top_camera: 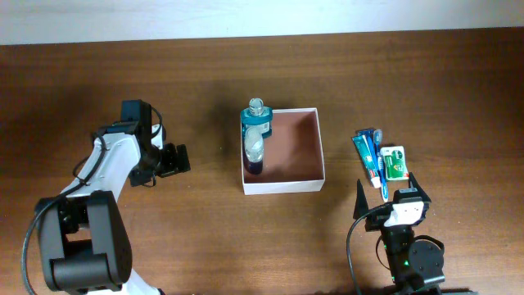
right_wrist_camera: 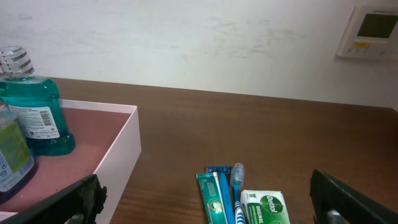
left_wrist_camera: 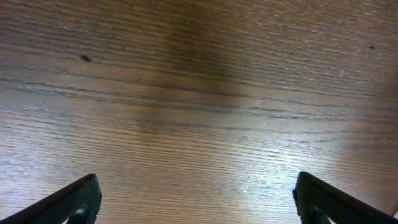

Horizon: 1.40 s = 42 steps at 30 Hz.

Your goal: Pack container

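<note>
While both pincers gape wide and empty, the container point(top_camera: 282, 187) sits mid-table with a teal bottle point(top_camera: 256, 123) at its far-left corner. The left gripper point(top_camera: 182, 161) hangs well left of it, and the right gripper point(top_camera: 386, 183) is near-right, beside a toothpaste tube point(top_camera: 366, 156).

1 container point(top_camera: 321, 152), 2 bottles point(top_camera: 255, 152), 1 toothpaste point(top_camera: 366, 157), 1 toothbrush point(top_camera: 382, 176), 1 soap point(top_camera: 396, 162).

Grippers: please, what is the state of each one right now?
Left gripper: open, holding nothing.
Right gripper: open, holding nothing.
</note>
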Motion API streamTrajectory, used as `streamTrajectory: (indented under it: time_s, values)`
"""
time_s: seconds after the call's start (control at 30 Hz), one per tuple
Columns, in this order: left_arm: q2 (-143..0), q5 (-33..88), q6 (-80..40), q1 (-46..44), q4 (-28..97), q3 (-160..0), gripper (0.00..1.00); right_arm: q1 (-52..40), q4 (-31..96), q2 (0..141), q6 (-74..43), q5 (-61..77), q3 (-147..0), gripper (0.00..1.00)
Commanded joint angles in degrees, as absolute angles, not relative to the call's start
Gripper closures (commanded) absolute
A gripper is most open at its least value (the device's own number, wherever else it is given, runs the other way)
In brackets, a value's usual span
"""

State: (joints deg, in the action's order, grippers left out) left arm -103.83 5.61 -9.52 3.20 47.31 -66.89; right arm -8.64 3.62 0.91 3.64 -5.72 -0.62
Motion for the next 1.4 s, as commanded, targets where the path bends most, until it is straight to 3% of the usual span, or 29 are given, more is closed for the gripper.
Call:
streamTrajectory:
  time_s: [0.0,1.17,1.37]
  values:
    - [-104.14,4.67,-9.39,3.49,47.31,-66.46,0.01,-8.19,4.08,0.43,3.86,-5.98,-0.32,0.02]
    - [-104.14,4.64,-9.41,3.46,47.33,-66.46,0.01,-8.19,4.34,0.82,3.60,-3.20,-0.32,0.02]
    - [-104.14,4.64,-9.41,3.40,47.33,-66.46,0.01,-8.19,11.97,2.57,-3.73,-5.98,-8.73,0.02]
